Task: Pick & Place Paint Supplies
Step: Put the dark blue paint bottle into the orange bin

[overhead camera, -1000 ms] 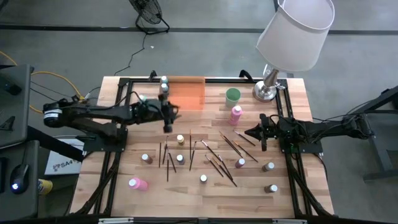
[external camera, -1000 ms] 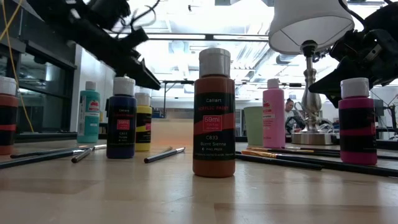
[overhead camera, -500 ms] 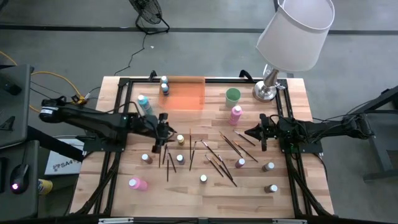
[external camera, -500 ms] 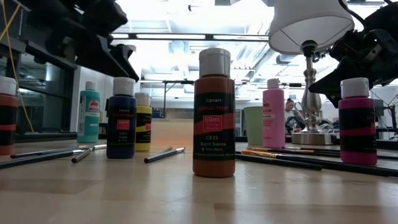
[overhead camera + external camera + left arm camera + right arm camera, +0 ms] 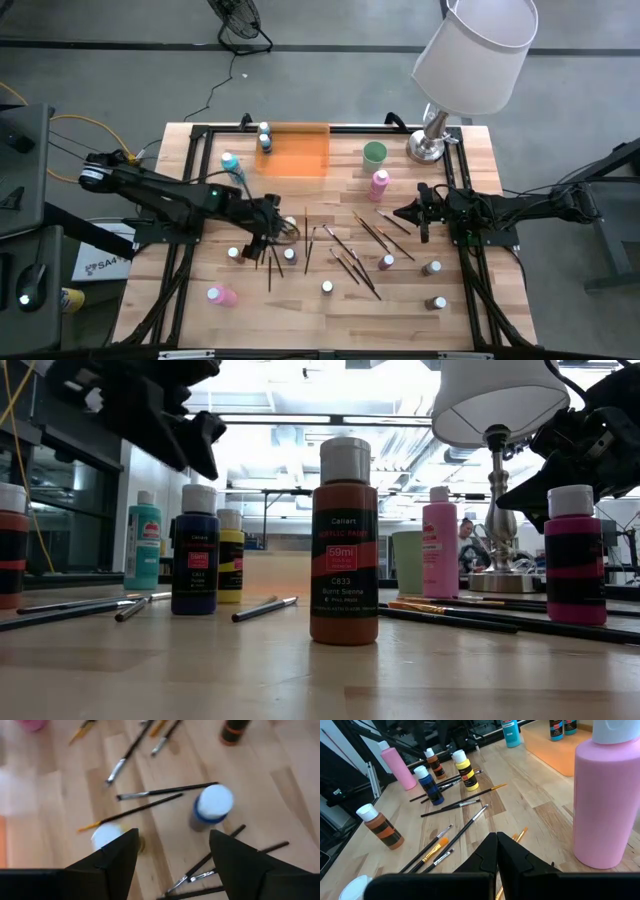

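Observation:
Small white-capped paint bottles and thin dark brushes (image 5: 345, 255) lie scattered over the wooden table. My left gripper (image 5: 282, 230) hangs open above the middle of the table. In its wrist view the open fingers (image 5: 172, 837) stand over a yellow bottle (image 5: 107, 836) and a blue bottle (image 5: 210, 807), touching neither. Both bottles stand upright on their bases among brushes. My right gripper (image 5: 398, 213) waits shut at the table's right, near a tall pink bottle (image 5: 605, 795). Two bottles (image 5: 264, 135) stand in the orange tray (image 5: 300, 152).
A teal bottle (image 5: 230, 162) stands left of the tray. A pale green cup (image 5: 374, 153) and a lamp (image 5: 430, 140) are at the far right. More bottles stand near the near edge, among them brown (image 5: 233, 254) and one pink.
My left gripper has moved from beside the orange tray toward the table's near edge. It now hangs over the yellow and blue bottles. The bottles and brushes have stayed in place.

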`<action>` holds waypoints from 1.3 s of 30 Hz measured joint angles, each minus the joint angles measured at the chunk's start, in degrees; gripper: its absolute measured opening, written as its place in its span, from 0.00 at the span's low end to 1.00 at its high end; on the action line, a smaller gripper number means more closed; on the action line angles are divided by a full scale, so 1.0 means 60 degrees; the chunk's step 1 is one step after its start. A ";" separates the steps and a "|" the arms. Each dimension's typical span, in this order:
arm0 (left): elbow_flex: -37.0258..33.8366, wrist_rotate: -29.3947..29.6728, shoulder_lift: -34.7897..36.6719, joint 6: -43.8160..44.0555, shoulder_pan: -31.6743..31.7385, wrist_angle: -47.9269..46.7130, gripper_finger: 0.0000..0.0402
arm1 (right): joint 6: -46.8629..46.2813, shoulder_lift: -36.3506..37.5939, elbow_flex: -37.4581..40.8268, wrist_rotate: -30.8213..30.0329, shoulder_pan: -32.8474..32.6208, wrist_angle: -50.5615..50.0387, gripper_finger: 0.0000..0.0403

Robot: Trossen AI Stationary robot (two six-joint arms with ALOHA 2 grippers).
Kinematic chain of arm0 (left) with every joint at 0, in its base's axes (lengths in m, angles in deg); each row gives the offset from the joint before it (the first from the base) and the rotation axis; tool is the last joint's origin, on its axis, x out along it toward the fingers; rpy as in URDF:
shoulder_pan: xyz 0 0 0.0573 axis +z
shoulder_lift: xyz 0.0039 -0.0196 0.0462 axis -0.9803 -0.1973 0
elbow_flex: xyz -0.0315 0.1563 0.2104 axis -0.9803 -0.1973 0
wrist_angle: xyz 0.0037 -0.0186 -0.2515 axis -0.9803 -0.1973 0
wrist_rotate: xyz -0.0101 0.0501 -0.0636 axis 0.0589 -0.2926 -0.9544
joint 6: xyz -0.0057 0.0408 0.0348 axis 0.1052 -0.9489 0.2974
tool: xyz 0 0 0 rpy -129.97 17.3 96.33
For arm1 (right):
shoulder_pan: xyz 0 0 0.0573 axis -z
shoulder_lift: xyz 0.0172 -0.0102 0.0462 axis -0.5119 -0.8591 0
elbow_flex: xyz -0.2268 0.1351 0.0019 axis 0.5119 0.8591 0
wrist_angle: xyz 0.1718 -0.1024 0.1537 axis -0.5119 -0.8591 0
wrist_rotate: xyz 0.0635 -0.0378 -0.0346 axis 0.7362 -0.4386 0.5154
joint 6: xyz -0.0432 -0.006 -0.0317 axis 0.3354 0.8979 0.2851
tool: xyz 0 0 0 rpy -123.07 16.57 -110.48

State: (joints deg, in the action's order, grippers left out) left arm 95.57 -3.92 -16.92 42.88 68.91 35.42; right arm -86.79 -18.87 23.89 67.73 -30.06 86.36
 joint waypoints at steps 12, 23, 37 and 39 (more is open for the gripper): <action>0.1842 -0.0954 -0.1915 -0.1764 -0.0445 -0.1172 0.60 | 0.0003 0.0000 0.0000 0.0000 0.0002 -0.0040 0.01; 0.2716 -0.0981 -0.3231 -0.1840 -0.0449 -0.1760 0.60 | 0.0003 0.0000 0.0000 0.0000 0.0003 0.0000 0.01; 0.2858 -0.0976 -0.3596 -0.1771 -0.0449 -0.1959 0.60 | 0.0002 0.0000 -0.0003 0.0000 0.0002 0.0000 0.01; 0.2862 -0.0976 -0.3596 -0.1767 -0.0449 -0.1887 0.60 | 0.0002 0.0000 -0.0002 0.0000 0.0001 0.0000 0.01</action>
State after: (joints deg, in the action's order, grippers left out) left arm 112.74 -9.77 -38.49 32.27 66.22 24.10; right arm -86.77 -18.87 23.88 67.73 -30.05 86.36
